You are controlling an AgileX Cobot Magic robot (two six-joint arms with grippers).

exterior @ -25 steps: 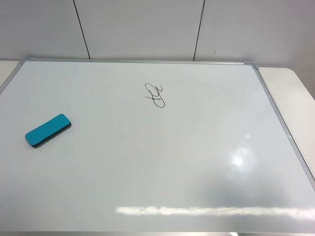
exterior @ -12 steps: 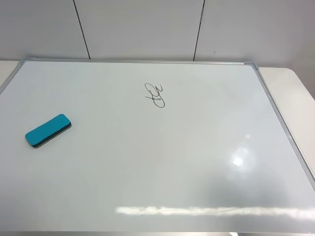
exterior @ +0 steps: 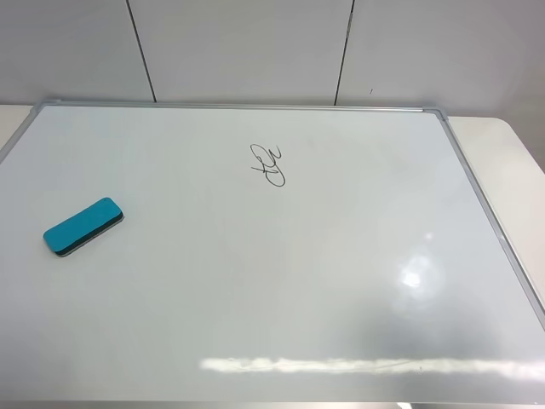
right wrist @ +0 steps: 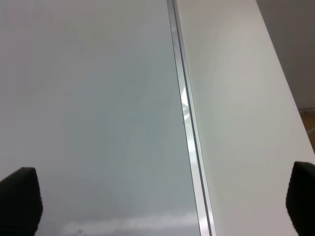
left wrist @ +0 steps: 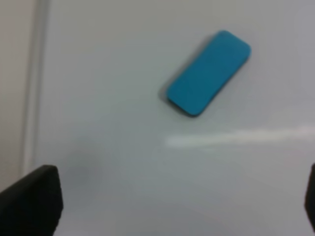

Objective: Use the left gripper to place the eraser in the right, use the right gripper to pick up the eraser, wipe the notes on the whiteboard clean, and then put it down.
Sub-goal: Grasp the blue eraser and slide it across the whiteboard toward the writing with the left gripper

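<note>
The teal eraser (exterior: 83,227) lies flat on the left part of the whiteboard (exterior: 341,281). The black notes (exterior: 268,165) sit near the board's upper middle, well right of the eraser. No arm shows in the exterior high view. In the left wrist view the eraser (left wrist: 209,73) lies ahead of my left gripper (left wrist: 179,206), whose dark fingertips (left wrist: 34,201) stand far apart with nothing between them. In the right wrist view my right gripper (right wrist: 160,201) is open and empty over the whiteboard's right frame (right wrist: 189,132).
A cream table (exterior: 511,162) shows past the board's right frame, also in the right wrist view as the table (right wrist: 236,108). Grey wall panels (exterior: 255,47) rise behind the board. A bright glare spot (exterior: 412,277) sits on the board's right half.
</note>
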